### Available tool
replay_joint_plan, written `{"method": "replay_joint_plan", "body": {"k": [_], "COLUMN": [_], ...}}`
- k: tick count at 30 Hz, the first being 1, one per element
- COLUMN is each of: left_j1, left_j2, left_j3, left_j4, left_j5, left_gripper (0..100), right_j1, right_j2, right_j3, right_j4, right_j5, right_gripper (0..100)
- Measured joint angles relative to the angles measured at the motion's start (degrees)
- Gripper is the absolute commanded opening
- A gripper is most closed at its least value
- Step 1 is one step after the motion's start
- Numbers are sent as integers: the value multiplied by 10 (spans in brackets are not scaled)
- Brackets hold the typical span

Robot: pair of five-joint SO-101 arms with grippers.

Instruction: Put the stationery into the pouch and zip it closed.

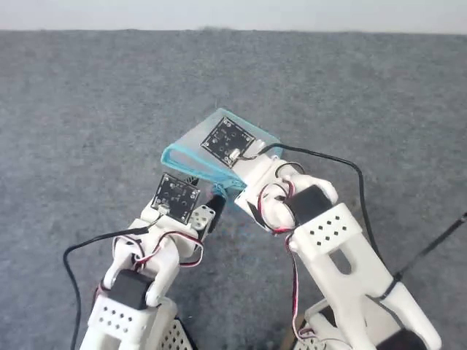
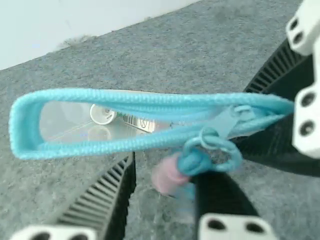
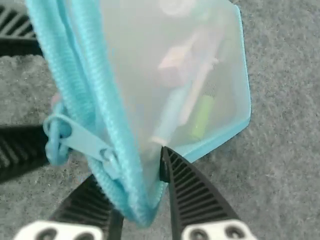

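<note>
Pouch point(image 1: 191, 146) is mid-frame in the high view, up on edge over the gray tabletop point(image 1: 73, 109). The zipper's mostly undone, with stationery point(image 3: 200, 117) showing through the clear side. Right claw point(image 3: 135, 175) is clamped on the pouch's zipper-end corner. Left claw point(image 2: 165, 172) is spread open, zipper pull point(image 2: 207, 150) right by its tips.

The stationery point(image 3: 195, 115) is lying inside the pouch point(image 3: 150, 75), whose end is sitting between the fingers of the right gripper point(image 3: 131, 167). The zipper pull point(image 2: 210, 150) is hanging just before the left gripper point(image 2: 162, 175).
</note>
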Motion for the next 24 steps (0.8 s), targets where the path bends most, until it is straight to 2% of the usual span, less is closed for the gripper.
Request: {"method": "replay_joint_plan", "body": {"k": [7, 17, 24], "left_j1": [-15, -105, -141], "left_j2": [0, 0, 1], "left_j3": [4, 4, 4], "left_j4": [-7, -7, -7], "left_j5": [-1, -6, -6], "left_gripper": [12, 12, 12], "right_j1": [0, 0, 47], "right_j2": [-2, -11, -12], "right_j3": [7, 46, 55], "right_j4": [-7, -44, -44], "right_j5": [0, 18, 25], "right_gripper": [6, 6, 6]}}
